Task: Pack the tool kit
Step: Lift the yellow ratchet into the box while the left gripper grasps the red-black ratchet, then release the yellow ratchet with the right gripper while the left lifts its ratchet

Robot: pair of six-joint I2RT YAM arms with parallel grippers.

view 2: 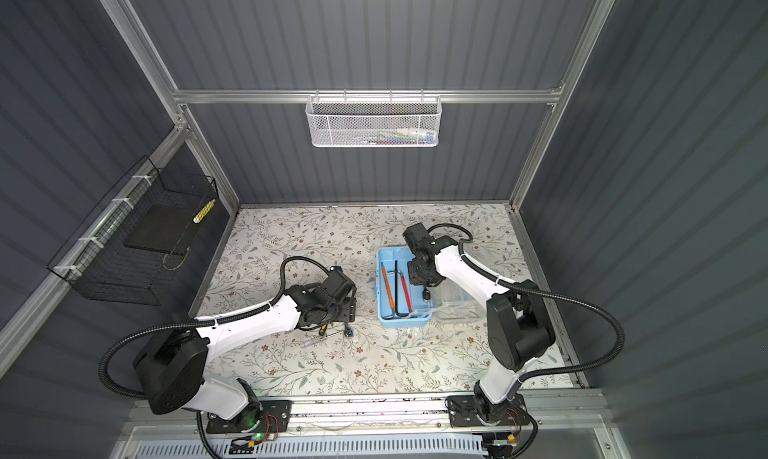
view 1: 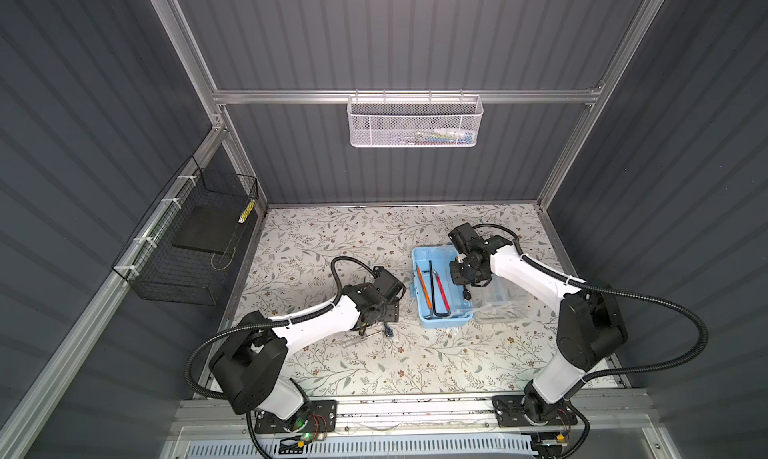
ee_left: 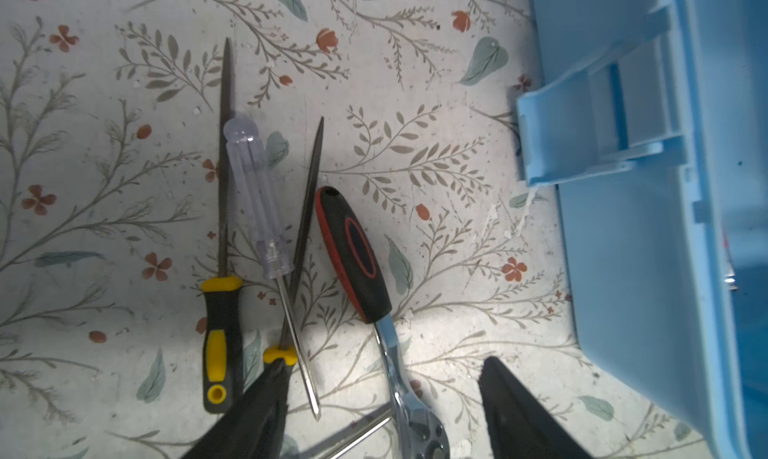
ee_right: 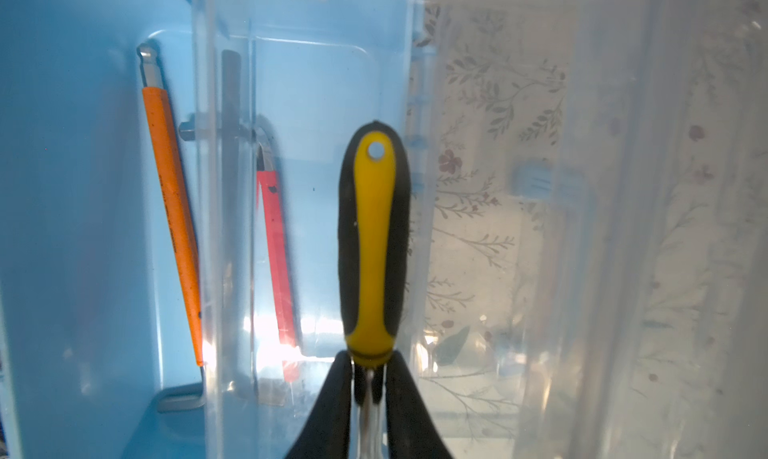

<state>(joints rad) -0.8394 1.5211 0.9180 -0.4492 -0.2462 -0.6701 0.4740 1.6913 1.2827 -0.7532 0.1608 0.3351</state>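
The light blue box (view 1: 417, 278) of the tool kit stands open in both top views, its clear lid (view 1: 503, 305) lying flat to the right. Orange (ee_right: 172, 212), black and red (ee_right: 274, 236) hex keys lie inside. My right gripper (ee_right: 370, 363) hangs over the box, shut on the neck of a yellow-and-black-handled tool (ee_right: 374, 236), handle down. Left of the box, my left gripper (ee_left: 386, 394) is open, its fingers either side of the chrome head of a red-and-black ratchet (ee_left: 353, 253). A clear-handled screwdriver (ee_left: 257, 195) and two yellow-handled files (ee_left: 222, 332) lie beside it.
A white mesh basket (view 1: 413, 122) hangs on the back rail. A black wire basket (view 1: 187, 241) is fixed to the left wall. The box's blue latch (ee_left: 582, 133) juts out toward the loose tools. The floral table (view 1: 332, 374) ends at a metal rail in front.
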